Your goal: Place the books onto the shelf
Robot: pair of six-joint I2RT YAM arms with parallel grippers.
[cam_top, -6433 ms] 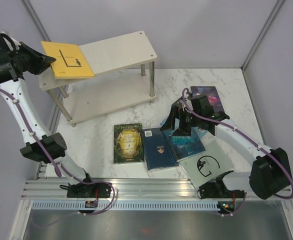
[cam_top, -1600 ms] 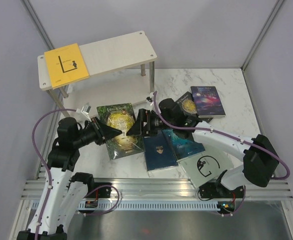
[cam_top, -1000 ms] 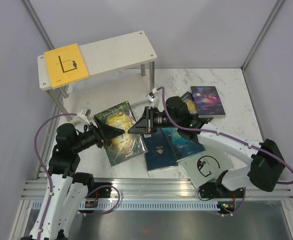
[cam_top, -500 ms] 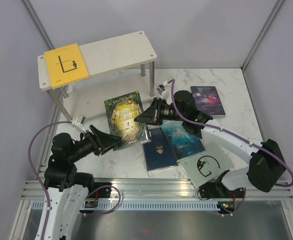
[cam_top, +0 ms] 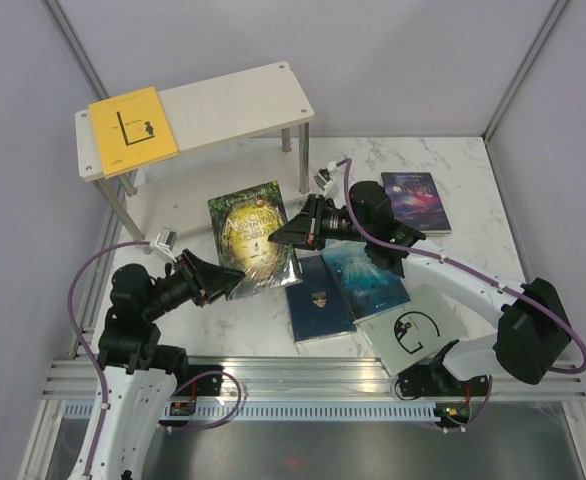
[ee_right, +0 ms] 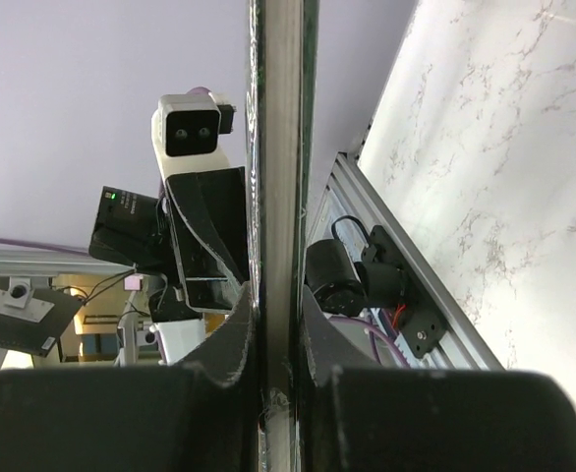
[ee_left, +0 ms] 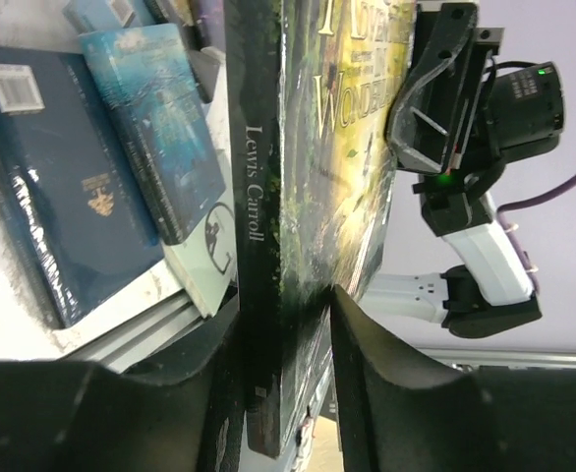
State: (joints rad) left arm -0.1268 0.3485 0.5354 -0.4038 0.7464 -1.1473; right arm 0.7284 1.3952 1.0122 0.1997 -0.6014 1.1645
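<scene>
A green book (cam_top: 248,235) hangs tilted above the table between my two grippers. My right gripper (cam_top: 278,232) is shut on its right edge, and in the right wrist view the fingers pinch the thin book edge (ee_right: 280,147) at the right gripper (ee_right: 280,324). My left gripper (cam_top: 235,279) is closing on the book's near corner, with a finger on each side of the green book (ee_left: 298,197). The shelf (cam_top: 233,100) stands at the back left with a yellow book (cam_top: 131,120) on its top board.
A navy book (cam_top: 318,300), a teal book (cam_top: 368,278) and a pale grey "G" book (cam_top: 413,330) lie overlapping on the marble table (cam_top: 453,160). A purple galaxy book (cam_top: 415,200) lies behind the right arm. The shelf's lower board (cam_top: 213,195) is just behind the held book.
The right gripper raised the green book off the table and towards the back. The left gripper's jaws then narrowed onto its near corner; in the last half second the book stayed still.
</scene>
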